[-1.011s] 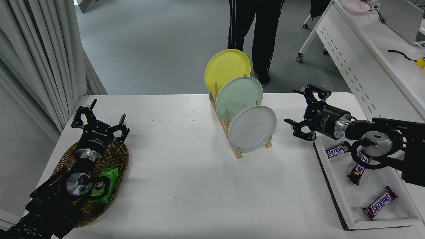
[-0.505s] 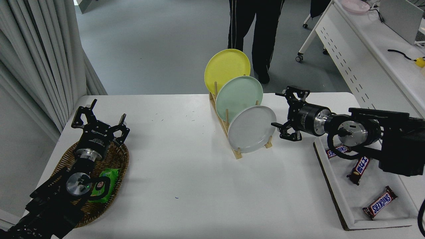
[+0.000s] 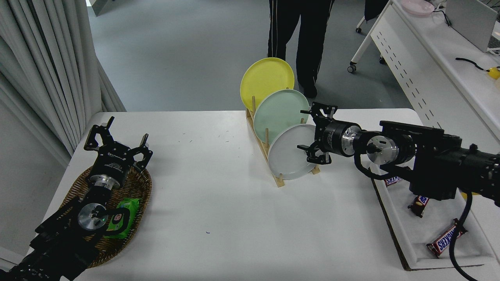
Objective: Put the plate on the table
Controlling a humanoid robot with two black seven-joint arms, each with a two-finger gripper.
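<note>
The pale grey plate (image 3: 287, 154) stands on edge in the front slot of a wooden rack (image 3: 278, 180) on the white table (image 3: 218, 210). A mint green plate (image 3: 278, 110) and a yellow plate (image 3: 265, 78) stand behind it in the same rack. My right gripper (image 3: 308, 130) is open, with its fingers on either side of the grey plate's right rim. One finger lies over the plate's face, the other reaches past the upper rim. My left gripper (image 3: 117, 142) is parked open at the lower left over a wicker basket.
The wicker basket (image 3: 136, 195) holds a green packet (image 3: 123, 216). A white tray (image 3: 414, 234) at the right holds chocolate bars (image 3: 445, 240). A person (image 3: 299, 35) stands beyond the table's far edge. A white perforated desk (image 3: 422, 66) stands at the upper right.
My right arm has moved left across the table, from beside the tray to the grey plate's right rim. The gripper stayed open. The plates and the left arm have not moved.
</note>
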